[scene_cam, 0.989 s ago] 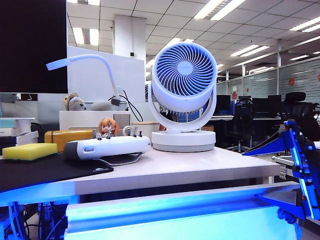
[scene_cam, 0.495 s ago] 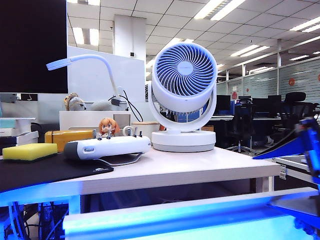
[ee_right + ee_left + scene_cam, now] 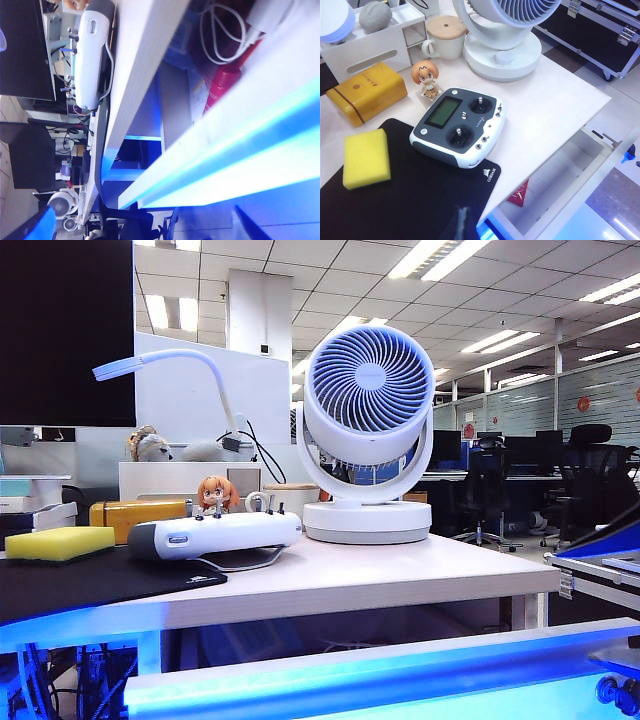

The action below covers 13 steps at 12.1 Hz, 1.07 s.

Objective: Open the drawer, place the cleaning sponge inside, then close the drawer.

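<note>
The yellow cleaning sponge (image 3: 58,543) (image 3: 366,157) lies flat on a black mat (image 3: 410,200) at the desk's left end. Below the desk edge the drawer (image 3: 380,680) is pulled out, its white front glowing blue (image 3: 240,150), and its inside (image 3: 570,175) is in sight. My left gripper (image 3: 462,225) hovers shut and empty over the mat's near edge, apart from the sponge. My right gripper (image 3: 140,227) is open beside the drawer front with nothing between its fingers. In the exterior view only a bit of the right arm (image 3: 618,692) shows at the lower right edge.
On the desk stand a white fan (image 3: 368,430), a white remote controller (image 3: 460,125), a golden-yellow case (image 3: 367,92), a small figurine (image 3: 426,77), a lidded mug (image 3: 445,37) and a white organizer (image 3: 370,45). A red object (image 3: 520,192) lies inside the drawer.
The drawer front has slid out toward the exterior camera and sits lower in view. My right arm has drawn off down and right, almost out of frame. The sponge has not moved.
</note>
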### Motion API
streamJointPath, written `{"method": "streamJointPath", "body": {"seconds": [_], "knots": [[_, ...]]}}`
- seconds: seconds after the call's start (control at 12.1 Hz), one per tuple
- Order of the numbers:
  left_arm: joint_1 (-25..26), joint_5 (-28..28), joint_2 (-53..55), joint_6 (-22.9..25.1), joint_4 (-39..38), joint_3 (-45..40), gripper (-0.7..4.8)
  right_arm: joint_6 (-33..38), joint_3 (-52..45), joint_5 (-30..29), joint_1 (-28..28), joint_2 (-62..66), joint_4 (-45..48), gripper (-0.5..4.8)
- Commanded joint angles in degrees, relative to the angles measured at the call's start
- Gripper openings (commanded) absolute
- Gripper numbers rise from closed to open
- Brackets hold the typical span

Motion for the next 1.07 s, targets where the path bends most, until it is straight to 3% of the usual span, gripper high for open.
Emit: {"method": "streamJointPath", "body": {"seconds": [0.08, 0.25, 0.33, 0.41, 0.49, 0.91, 1.07], "knots": [[0.0, 0.1, -0.1, 0.2, 0.3, 0.2, -0.05, 0.2, -0.9, -1.8, -0.4, -2.1, 0.7, 4.68], [0.0, 0.1, -0.1, 0.2, 0.4, 0.2, -0.05, 6.6, -0.5, -1.7, -0.2, -5.6, 0.7, 3.55], [0.0, 0.1, -0.1, 0.2, 0.4, 0.2, -0.05, 10.0, 0.2, -1.4, -0.2, -5.6, 0.7, 3.46], [0.0, 0.1, -0.1, 0.2, 0.4, 0.2, -0.05, 14.6, 1.6, -1.6, -0.2, -5.6, 0.7, 1.38], [0.0, 0.1, -0.1, 0.2, 0.4, 0.2, -0.05, 17.4, 3.1, -1.9, -0.2, -5.8, 0.7, 0.01], [0.0, 0.1, -0.1, 0.2, 0.4, 0.2, -0.05, 16.9, 6.9, 3.5, 0.1, -16.5, 0.6, -0.04], [0.0, 0.1, -0.1, 0.2, 0.4, 0.2, -0.05, 14.4, 9.4, 7.5, 4.0, -21.8, -1.0, -0.05]]}}
